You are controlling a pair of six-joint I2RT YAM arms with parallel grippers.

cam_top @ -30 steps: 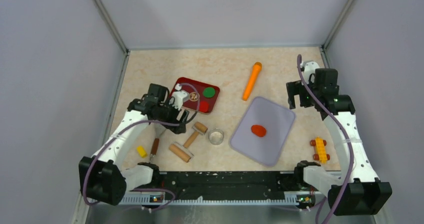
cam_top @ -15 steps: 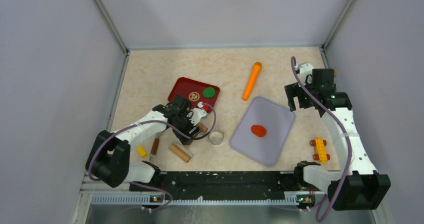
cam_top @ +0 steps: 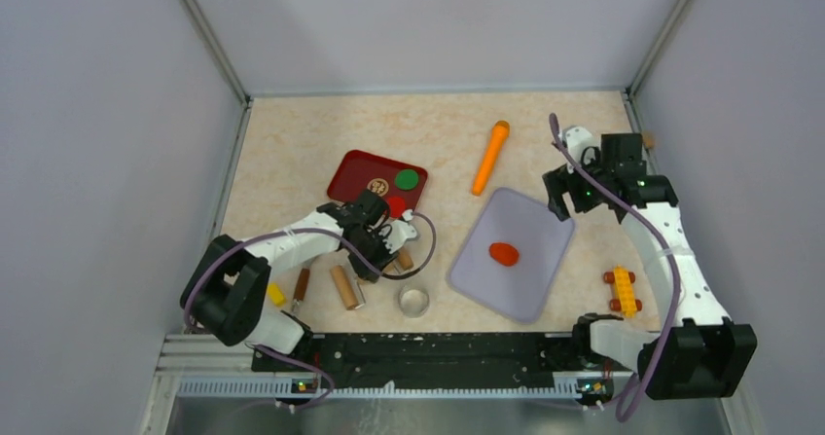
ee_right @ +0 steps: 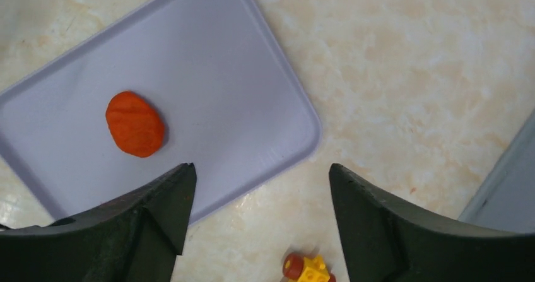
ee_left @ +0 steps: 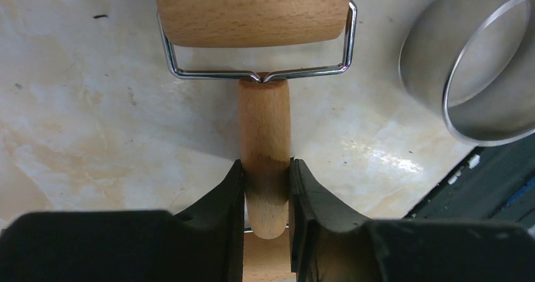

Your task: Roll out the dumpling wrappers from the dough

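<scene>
A moment ago our left jaws were up by the red tray [cam_top: 352,165]. Now they have come down and are pinching the handle of the wooden roller [ee_left: 252,11], which sticks out straight ahead of them. The metal ring [ee_left: 423,55] has been pushed along and now sits near these jaws, ahead and off to one side.

Our right jaws have slid closer to the purple board [ee_right: 221,74]. They are spread wide over its edge and hold nothing. The orange-red dough [ee_right: 134,123] lies on the board just past these jaws, a bit to one side. It is well apart from the left jaws and has not moved.

So we think we have our tool now, but the rolling has not started.

Some things are hard to see. The end of the handle shows between the left jaws, but the far part of the roller and much of the ring are cut off. We cannot tell if the roller is off the worktop [ee_left: 94,105] yet.
</scene>
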